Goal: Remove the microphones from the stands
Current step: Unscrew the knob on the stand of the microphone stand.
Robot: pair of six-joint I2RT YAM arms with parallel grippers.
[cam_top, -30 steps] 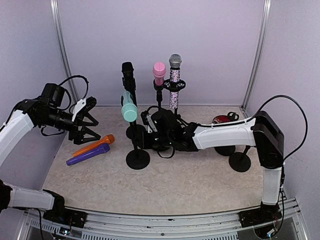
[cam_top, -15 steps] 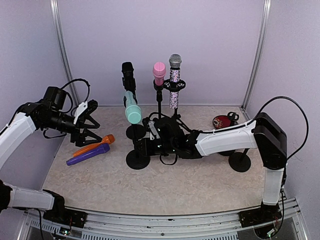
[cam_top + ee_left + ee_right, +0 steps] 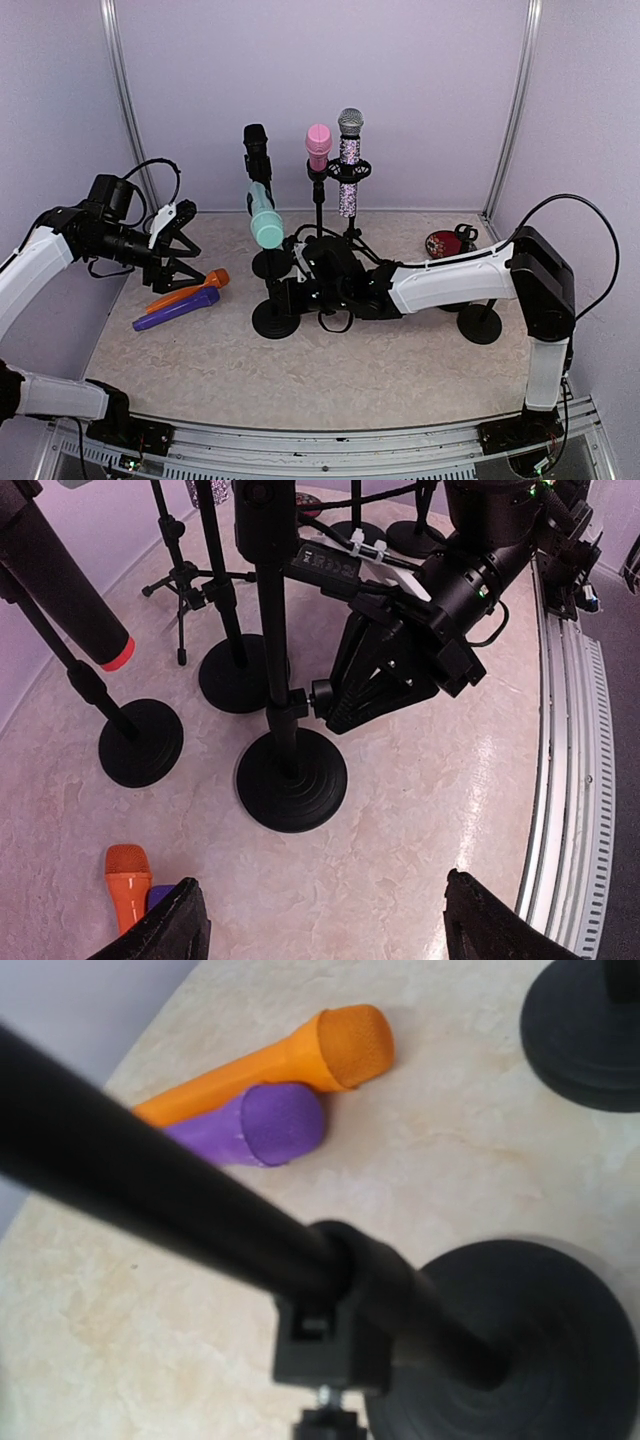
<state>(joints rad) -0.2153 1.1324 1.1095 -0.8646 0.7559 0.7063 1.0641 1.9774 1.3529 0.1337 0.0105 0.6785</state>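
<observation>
A mint-green microphone (image 3: pixel 263 225) sits tilted in the clip of a black stand (image 3: pixel 275 317) near the table's middle. My right gripper (image 3: pixel 287 290) is low on that stand's pole (image 3: pixel 275 630), shut at the clamp just above the round base (image 3: pixel 291 778). In the right wrist view the pole (image 3: pixel 200 1210) crosses close to the lens and my fingers are hidden. My left gripper (image 3: pixel 188 245) is open and empty, left of the stand, above the table. In the left wrist view it (image 3: pixel 320 905) points at the stand's base.
An orange microphone (image 3: pixel 190 288) and a purple one (image 3: pixel 178 308) lie on the table at the left. Behind stand a black microphone (image 3: pixel 257 150), a pink one (image 3: pixel 318 145) and a glittery silver one (image 3: pixel 349 165) on stands. A spare stand base (image 3: pixel 480 323) is at the right.
My right arm has shifted slightly left and forward on the stand; the mint microphone has tipped a little lower and to the right. My left gripper has edged down.
</observation>
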